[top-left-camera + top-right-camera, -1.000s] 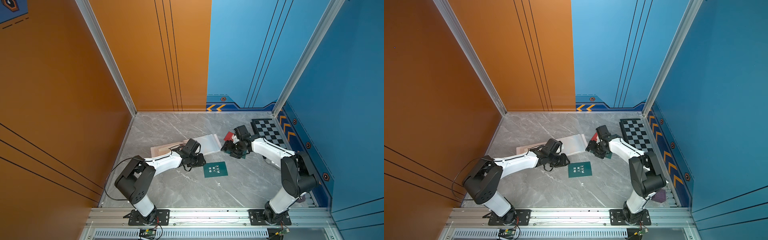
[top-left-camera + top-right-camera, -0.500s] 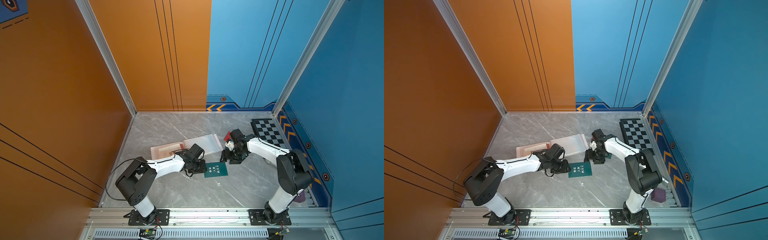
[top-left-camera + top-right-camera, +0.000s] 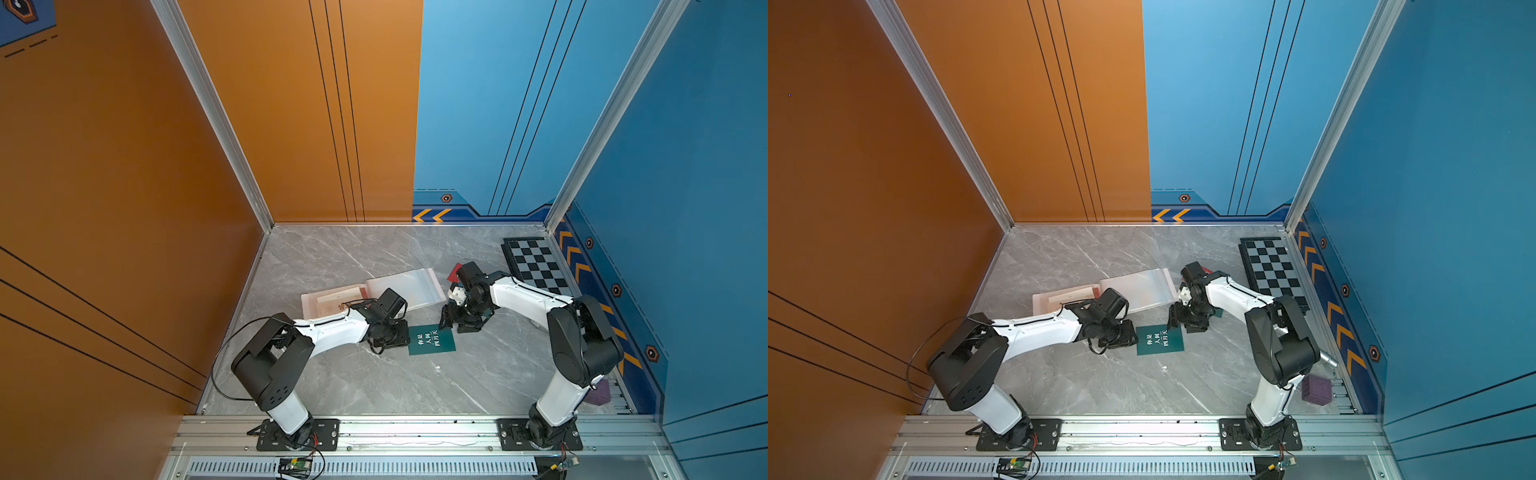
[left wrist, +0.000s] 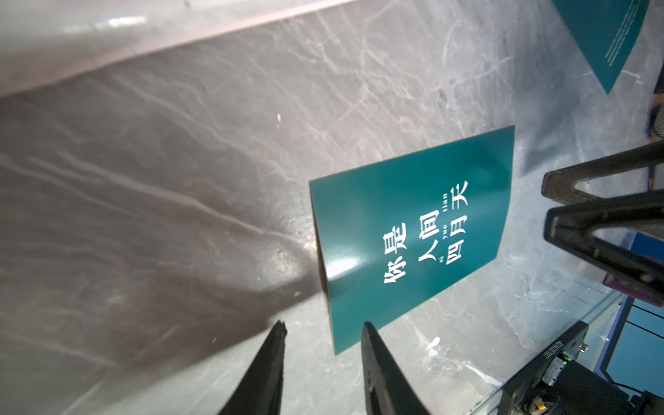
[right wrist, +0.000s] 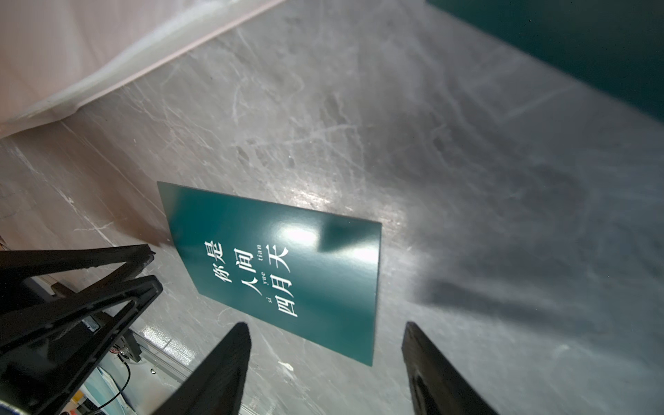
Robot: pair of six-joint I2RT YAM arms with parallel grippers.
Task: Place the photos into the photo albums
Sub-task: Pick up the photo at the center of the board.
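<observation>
Two grippers, one dark green card (image 3: 431, 340) lying flat on the desk (image 3: 374, 386) between them, just in front of the open album (image 3: 419, 284). My left gripper (image 4: 323, 325) sits at one edge, jaws narrowly parted, empty. My right gripper (image 5: 326, 326) hovers at the opposite edge, jaws spread wide, empty too. Trouble I expect: the card is thin and glossy, so a fingertip could skid it away instead of lifting it, or my two grippers could knock together.
</observation>
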